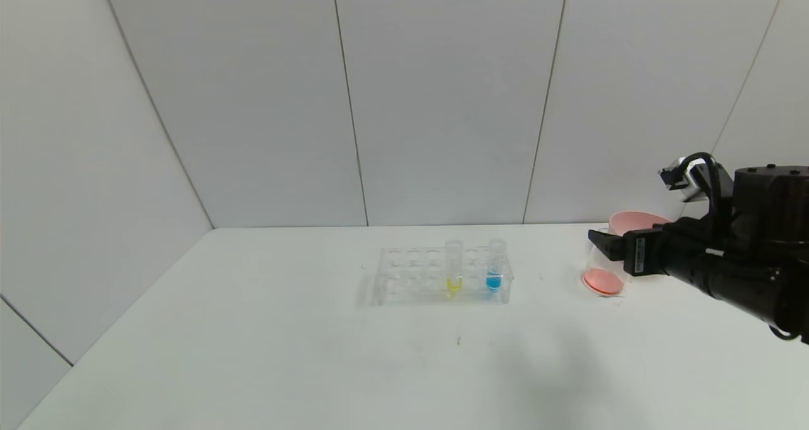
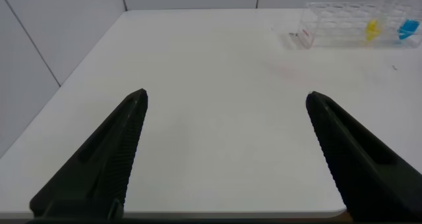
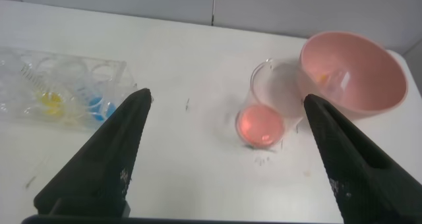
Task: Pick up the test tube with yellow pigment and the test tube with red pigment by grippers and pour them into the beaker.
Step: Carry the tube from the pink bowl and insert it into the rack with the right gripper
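The test tube with yellow pigment [image 1: 454, 267] stands upright in a clear rack [image 1: 411, 277] at the table's middle; it also shows in the left wrist view [image 2: 373, 28] and the right wrist view [image 3: 49, 102]. The beaker [image 1: 603, 270] stands to the right and holds red-orange liquid [image 3: 262, 124]. My right gripper [image 1: 600, 239] is open and empty, hovering just above and beside the beaker [image 3: 267, 85]. My left gripper [image 2: 227, 94] is open and empty over bare table, far from the rack, and is out of the head view. The test tube with red pigment lies emptied in the pink bowl.
A tube with blue liquid [image 1: 495, 267] stands in the rack to the right of the yellow one. A pink bowl [image 1: 635, 220] sits just behind the beaker, close to my right arm. White walls close the table at the back and left.
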Tool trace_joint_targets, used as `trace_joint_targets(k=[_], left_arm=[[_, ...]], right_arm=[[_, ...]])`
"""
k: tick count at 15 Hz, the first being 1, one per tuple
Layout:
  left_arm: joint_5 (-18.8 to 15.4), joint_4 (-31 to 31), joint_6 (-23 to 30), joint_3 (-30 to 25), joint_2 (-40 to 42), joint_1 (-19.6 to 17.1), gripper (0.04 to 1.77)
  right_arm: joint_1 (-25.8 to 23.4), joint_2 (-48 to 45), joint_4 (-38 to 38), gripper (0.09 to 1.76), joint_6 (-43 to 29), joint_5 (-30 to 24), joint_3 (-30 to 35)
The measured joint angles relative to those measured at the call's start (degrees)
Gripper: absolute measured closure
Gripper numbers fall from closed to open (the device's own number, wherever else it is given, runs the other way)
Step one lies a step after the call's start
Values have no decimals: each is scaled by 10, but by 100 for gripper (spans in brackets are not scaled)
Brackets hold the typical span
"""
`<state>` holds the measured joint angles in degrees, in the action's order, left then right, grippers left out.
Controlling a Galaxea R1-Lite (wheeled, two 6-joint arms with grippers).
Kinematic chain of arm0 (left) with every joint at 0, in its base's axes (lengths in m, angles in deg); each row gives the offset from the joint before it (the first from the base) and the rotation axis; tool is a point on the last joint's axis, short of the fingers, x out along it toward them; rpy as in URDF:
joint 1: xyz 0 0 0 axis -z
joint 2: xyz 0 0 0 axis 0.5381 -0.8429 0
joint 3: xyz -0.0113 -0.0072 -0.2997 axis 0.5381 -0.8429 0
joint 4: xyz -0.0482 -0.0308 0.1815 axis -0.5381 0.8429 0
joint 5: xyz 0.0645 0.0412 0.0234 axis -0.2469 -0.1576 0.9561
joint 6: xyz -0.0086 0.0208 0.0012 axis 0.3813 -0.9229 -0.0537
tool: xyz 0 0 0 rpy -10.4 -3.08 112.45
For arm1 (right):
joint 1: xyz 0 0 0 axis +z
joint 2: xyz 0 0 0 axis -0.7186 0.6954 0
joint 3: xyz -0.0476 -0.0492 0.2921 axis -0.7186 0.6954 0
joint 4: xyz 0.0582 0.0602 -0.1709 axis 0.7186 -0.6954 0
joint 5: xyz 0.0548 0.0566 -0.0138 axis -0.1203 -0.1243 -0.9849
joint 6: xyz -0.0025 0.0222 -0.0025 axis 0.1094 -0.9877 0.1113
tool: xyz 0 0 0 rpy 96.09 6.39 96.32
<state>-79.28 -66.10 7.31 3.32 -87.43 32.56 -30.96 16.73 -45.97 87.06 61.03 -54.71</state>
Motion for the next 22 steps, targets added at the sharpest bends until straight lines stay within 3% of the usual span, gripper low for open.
trace_joint_targets(k=[2, 4, 11, 15, 22], left_arm=[[0, 0, 0, 0, 0, 0, 9], [0, 0, 0, 0, 0, 0, 9], [0, 0, 0, 0, 0, 0, 9], [0, 0, 0, 0, 0, 0, 9], [0, 0, 0, 0, 0, 0, 9]], right_arm=[[57, -42, -51, 18, -72, 86, 39], [97, -68, -103, 17, -139, 137, 54], [254, -78, -116, 15, -203, 173, 69], [327, -15, -103, 15, -208, 228, 24], [377, 121, -104, 15, -210, 257, -111]])
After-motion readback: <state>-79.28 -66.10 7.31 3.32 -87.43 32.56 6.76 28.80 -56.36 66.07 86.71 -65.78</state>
